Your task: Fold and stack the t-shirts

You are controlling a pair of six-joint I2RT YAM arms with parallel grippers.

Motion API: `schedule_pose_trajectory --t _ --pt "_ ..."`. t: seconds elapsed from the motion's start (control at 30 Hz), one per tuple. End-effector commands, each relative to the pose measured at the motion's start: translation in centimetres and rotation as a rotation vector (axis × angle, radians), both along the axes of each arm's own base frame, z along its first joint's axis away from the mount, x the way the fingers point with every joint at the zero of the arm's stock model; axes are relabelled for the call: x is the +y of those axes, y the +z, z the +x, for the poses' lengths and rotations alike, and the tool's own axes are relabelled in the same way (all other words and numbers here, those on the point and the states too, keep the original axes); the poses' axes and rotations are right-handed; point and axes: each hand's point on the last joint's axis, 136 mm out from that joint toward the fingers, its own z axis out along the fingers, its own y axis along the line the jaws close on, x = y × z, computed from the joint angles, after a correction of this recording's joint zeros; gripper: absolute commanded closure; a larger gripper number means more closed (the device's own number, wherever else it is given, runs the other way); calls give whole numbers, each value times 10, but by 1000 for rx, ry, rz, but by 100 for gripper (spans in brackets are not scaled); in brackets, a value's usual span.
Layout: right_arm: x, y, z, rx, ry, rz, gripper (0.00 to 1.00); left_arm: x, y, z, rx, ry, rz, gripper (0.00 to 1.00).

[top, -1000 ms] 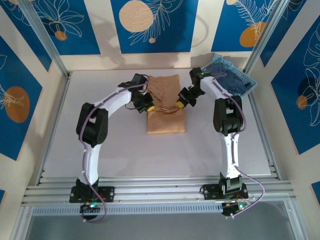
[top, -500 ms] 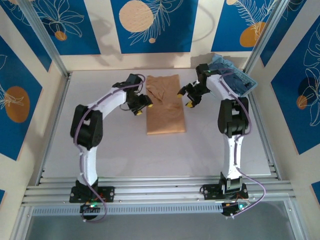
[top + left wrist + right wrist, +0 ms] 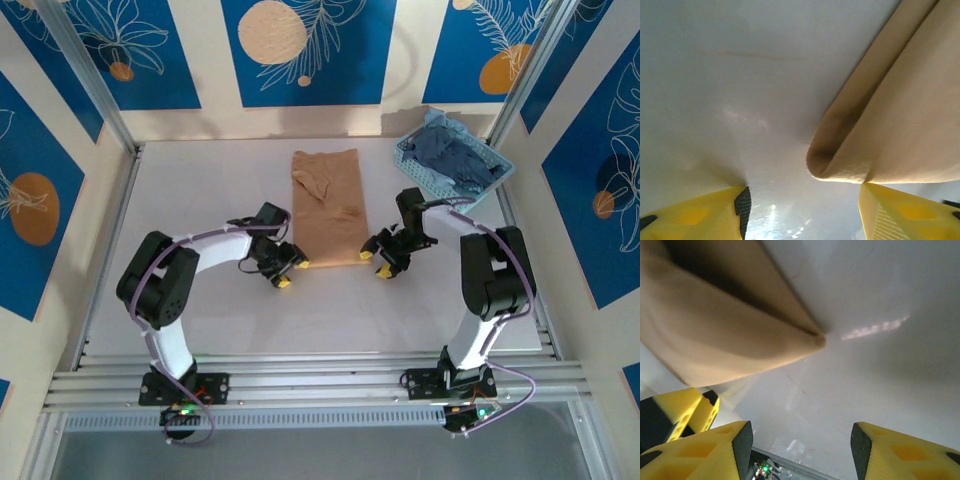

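1. The tan-orange t-shirt [image 3: 328, 205] lies in the middle of the table [image 3: 200, 200]. It is folded into a long narrow strip that runs from far to near, with a plain side up.
2. The left gripper [image 3: 291, 273] is low at the near left corner of this strip. Its jaws are apart and hold nothing. In the left wrist view the rolled corner of the cloth is just beside one of its yellow fingers [image 3: 905, 215], and I cannot tell if they touch.
3. The right gripper [image 3: 375, 263] stands in the same way at the near right corner, jaws apart and empty. In its wrist view the corner lies a little beyond the fingers.
4. I judge that the two grippers are placed on both sides of the near hem so they can take both corners together. Then the cloth would lift evenly and the near half could go over the far half.
5. The slate-blue t-shirt [image 3: 455, 160] is crumpled inside the basket [image 3: 406, 158] at the far right, well apart. It seems to wait for its turn, so the task is perhaps not yet half done.
6. The corners are several layers thick. A pinch on the top layer alone could open the fold.
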Motion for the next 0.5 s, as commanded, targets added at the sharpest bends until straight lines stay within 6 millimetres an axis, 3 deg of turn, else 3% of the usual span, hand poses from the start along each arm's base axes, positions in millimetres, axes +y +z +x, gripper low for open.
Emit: schedule_pose_trajectory --t 0.0,0.13,0.27,0.4,0.47 --pt "7 -4 20 -30 -13 64 43 -15 -6 30 -56 74 -55 41" --pt "8 -10 34 -37 -10 54 47 -21 -9 45 -82 85 -61 47" --pt "6 -19 43 -16 -9 25 61 -26 -15 54 -78 95 -69 62" --pt "5 -23 53 -20 -18 7 82 -25 -13 67 -104 106 -57 82" --pt "6 -21 56 -26 -23 7 90 -22 -7 73 -122 102 -44 98"
